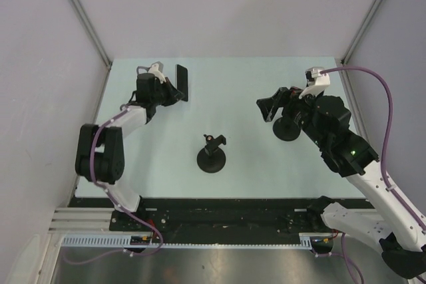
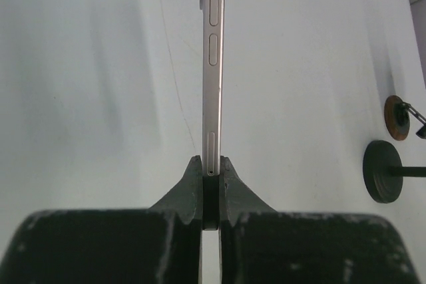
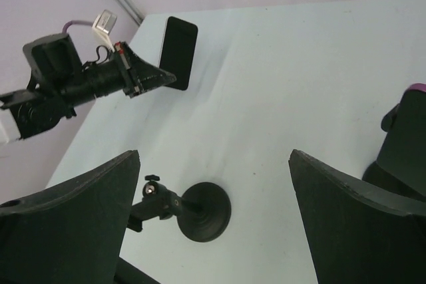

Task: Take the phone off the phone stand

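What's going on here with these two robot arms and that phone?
The left arm has its jaws shut on the edge of a slim black phone with a silver edge. It holds the phone at the far left of the pale table, away from any stand. An empty black round-based phone stand sits mid-table. The right arm has its jaws open, holding nothing, near a second black round-based stand.

A: phone (image 2: 212,64) edge?
B: satin metal, smooth. Its face is glossy black.
A: left gripper (image 2: 211,164)?
B: matt black plastic, grainy, scuffed pale. The phone stand (image 1: 212,159) is matt black, and the table (image 1: 266,164) is smooth and matt.
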Available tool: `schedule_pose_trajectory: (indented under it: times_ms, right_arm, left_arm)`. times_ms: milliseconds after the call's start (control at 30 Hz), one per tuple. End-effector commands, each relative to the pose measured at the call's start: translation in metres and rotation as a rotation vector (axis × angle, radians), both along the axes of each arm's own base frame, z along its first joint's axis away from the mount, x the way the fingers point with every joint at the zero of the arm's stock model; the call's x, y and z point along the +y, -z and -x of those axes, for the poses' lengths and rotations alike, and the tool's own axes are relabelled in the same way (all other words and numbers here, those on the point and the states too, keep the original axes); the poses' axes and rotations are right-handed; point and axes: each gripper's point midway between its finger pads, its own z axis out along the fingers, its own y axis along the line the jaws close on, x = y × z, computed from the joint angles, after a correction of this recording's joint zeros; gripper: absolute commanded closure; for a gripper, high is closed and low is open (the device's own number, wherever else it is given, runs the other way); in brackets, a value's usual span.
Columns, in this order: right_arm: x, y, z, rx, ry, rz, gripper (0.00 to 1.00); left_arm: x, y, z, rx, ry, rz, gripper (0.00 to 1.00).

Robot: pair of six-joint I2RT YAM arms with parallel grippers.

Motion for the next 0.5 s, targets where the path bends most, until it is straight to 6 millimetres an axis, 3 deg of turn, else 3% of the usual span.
schedule_pose_trajectory:
  times_ms: [0,200,333,367,433,467]
  right_arm:
    - [-0.012,0.005,0.003,-0.014,0.017,0.055,0.0]
    - [-0.016,0.016,0.005,0.003,0.018,0.079,0.0]
    - [-0.017,0.024,0.005,0.019,0.024,0.083,0.0]
    - [-0.018,0.025,0.005,0.023,0.026,0.085,0.0]
    - [-0.017,0.028,0.004,0.029,0.028,0.085,0.0]
    - [-0.017,0.03,0.004,0.034,0.028,0.085,0.0]
  left_arm:
    - [0.001,-0.019,-0.053,-0.046,0.038,0.117,1.0]
    - [0.008,0.025,-0.088,0.082,0.058,0.223,1.0]
    - [0.01,0.049,-0.098,0.157,0.058,0.26,1.0]
    - [0.011,0.047,-0.104,0.16,0.056,0.272,1.0]
    - [0.008,0.066,-0.105,0.217,0.065,0.302,1.0]
    - [0.006,0.065,-0.108,0.227,0.068,0.325,1.0]
